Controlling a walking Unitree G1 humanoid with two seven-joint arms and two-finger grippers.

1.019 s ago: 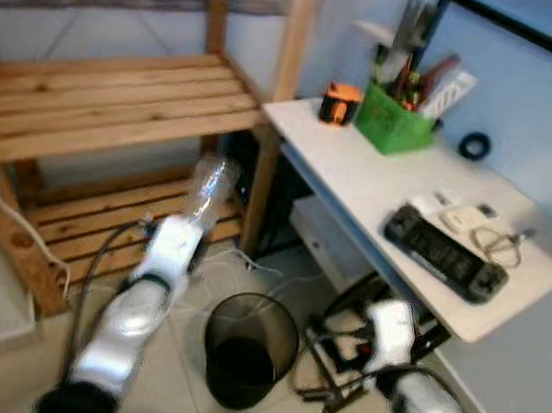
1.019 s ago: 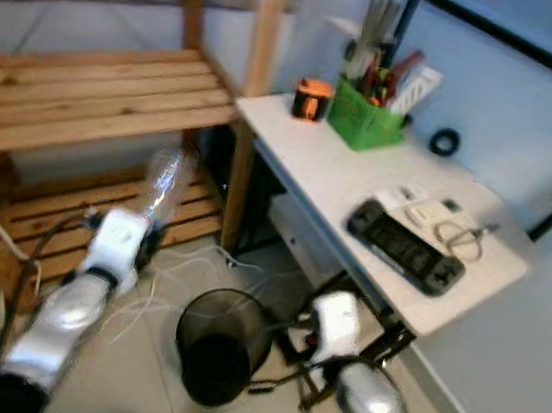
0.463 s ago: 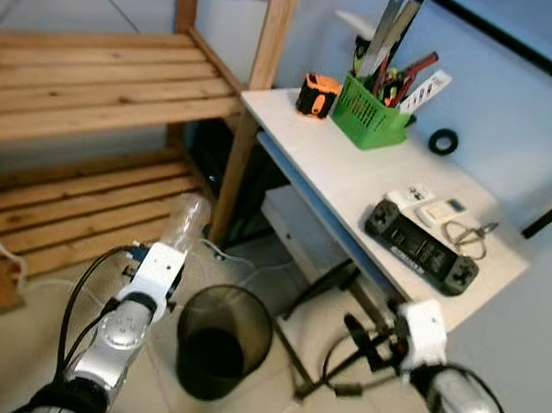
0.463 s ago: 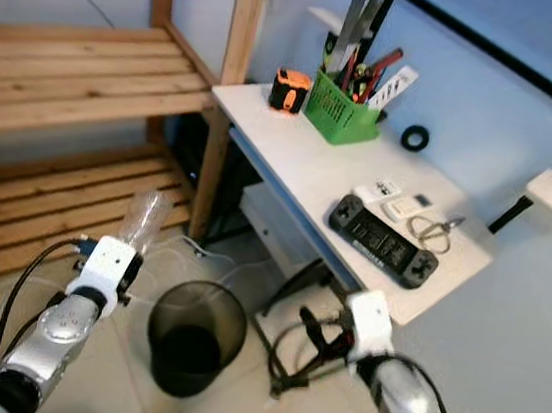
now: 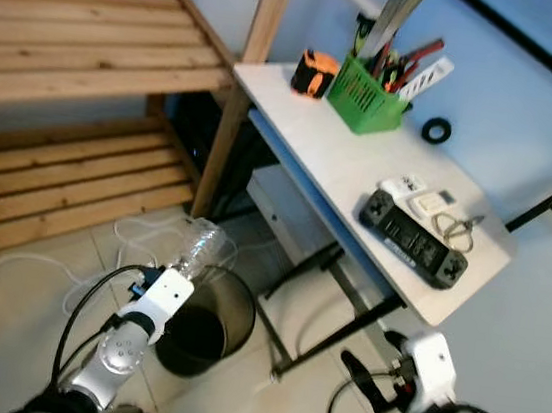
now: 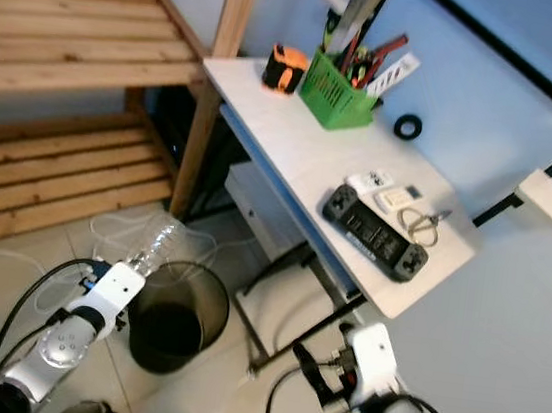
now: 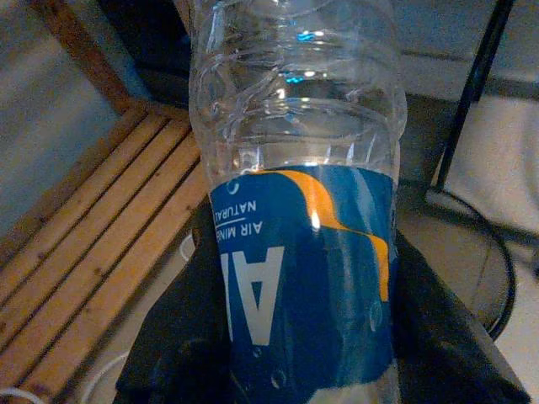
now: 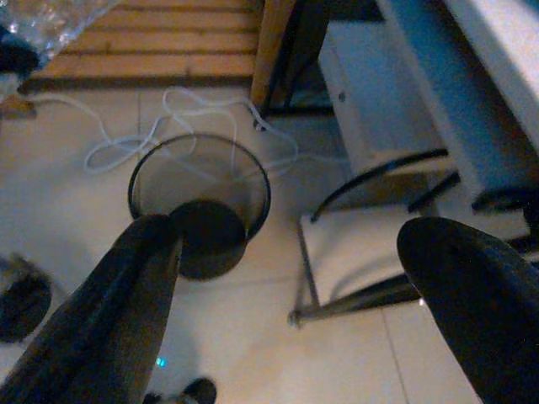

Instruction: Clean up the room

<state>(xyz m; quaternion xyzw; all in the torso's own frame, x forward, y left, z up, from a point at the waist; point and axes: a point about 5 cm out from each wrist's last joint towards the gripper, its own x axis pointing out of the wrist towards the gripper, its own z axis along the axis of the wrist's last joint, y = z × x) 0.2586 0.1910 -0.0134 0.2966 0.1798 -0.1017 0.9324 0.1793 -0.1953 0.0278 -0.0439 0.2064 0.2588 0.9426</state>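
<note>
The left gripper [image 7: 295, 370] grips a clear plastic bottle [image 7: 299, 194] with a blue and orange label, its black fingers [image 7: 181, 337] pressed against both sides of the label. In the head views the bottle [image 5: 198, 249] sticks out from the end of the left arm, tilted, just above the far left rim of a black mesh bin [image 5: 203, 321] that stands on the tiled floor [image 5: 8, 335]. The bin is dark inside and what lies in it cannot be made out.

The right gripper [image 8: 295, 278] holds nothing, its two black fingers [image 8: 109, 311] spread wide. It hangs low on the robot's right, above the floor and near the black metal legs of a white table [image 5: 359, 187]. Between its fingers the right wrist view shows the bin [image 8: 199, 202], a white cable [image 8: 168, 126] looping on the tiles beside it, and a white box [image 8: 379, 109] under the table.

On the table, from the far end to the near end, stand an orange and black tape measure [image 5: 313, 73], a green basket [image 5: 368, 97] full of tools, a black roll of tape [image 5: 435, 130], a few small white items [image 5: 423, 197], a key ring [image 5: 452, 226] and a black game controller [image 5: 413, 241].

To the left of the table stands a wooden slatted shelf [image 5: 94, 43] with a lower tier [image 5: 77, 182] close to the floor
</note>
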